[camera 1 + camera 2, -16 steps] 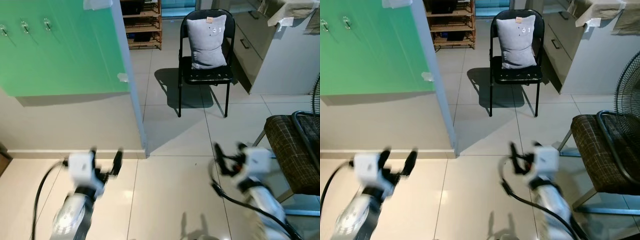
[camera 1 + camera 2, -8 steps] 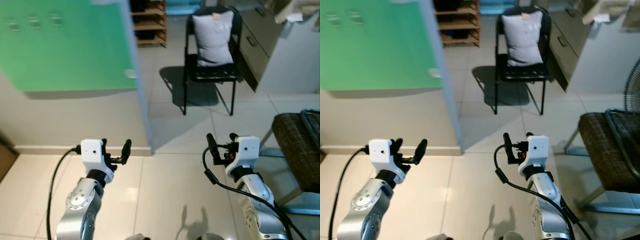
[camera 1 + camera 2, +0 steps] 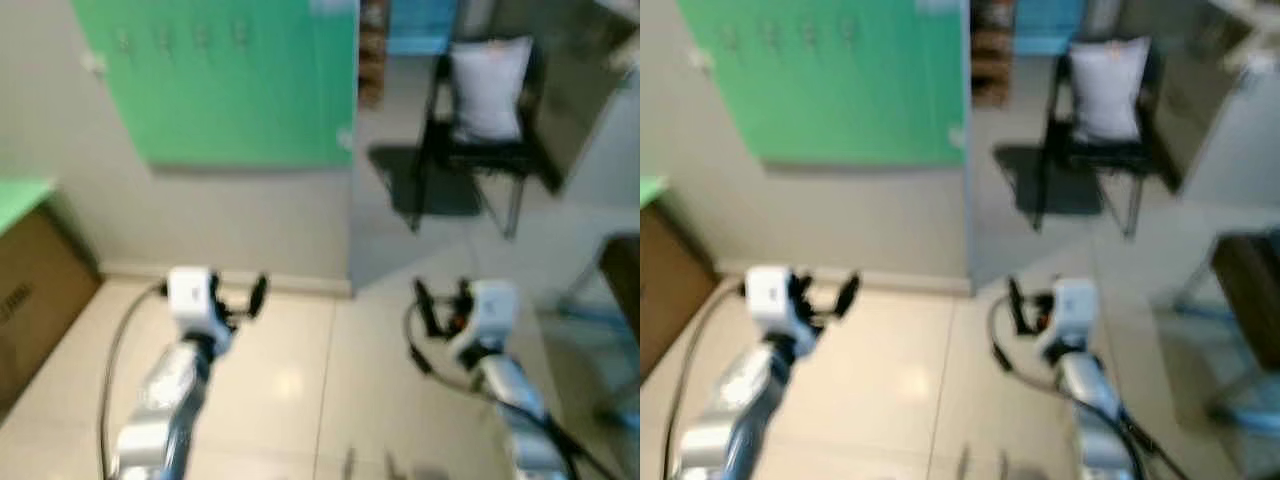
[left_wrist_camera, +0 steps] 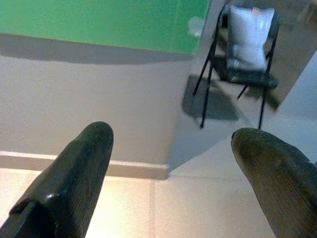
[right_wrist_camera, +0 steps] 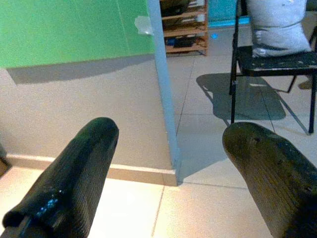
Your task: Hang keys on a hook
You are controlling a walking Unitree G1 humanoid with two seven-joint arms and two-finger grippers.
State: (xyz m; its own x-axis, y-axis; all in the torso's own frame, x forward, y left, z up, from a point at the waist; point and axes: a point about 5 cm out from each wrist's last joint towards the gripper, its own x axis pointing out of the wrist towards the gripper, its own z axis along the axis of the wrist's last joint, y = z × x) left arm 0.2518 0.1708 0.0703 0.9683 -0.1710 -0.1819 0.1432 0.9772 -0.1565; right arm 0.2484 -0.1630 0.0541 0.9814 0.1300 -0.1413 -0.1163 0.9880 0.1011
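A row of small metal hooks (image 3: 180,38) sits high on the green wall panel (image 3: 240,100), well beyond both sets of fingers. The left gripper (image 3: 238,298) and right gripper (image 3: 440,300) hover over the pale tiled floor (image 3: 300,390), fingers apart and empty; a black folding chair with a grey cushion (image 3: 485,100) stands beyond the right fingers.

Bare tiled floor (image 3: 300,370) lies open under and ahead of me, up to the wall (image 3: 230,215). Green board (image 3: 240,95) with hooks (image 3: 162,38) hangs unobstructed on that wall. Beside the wall's corner: black chair (image 3: 480,150). Left of the wall: cardboard box (image 3: 30,290).
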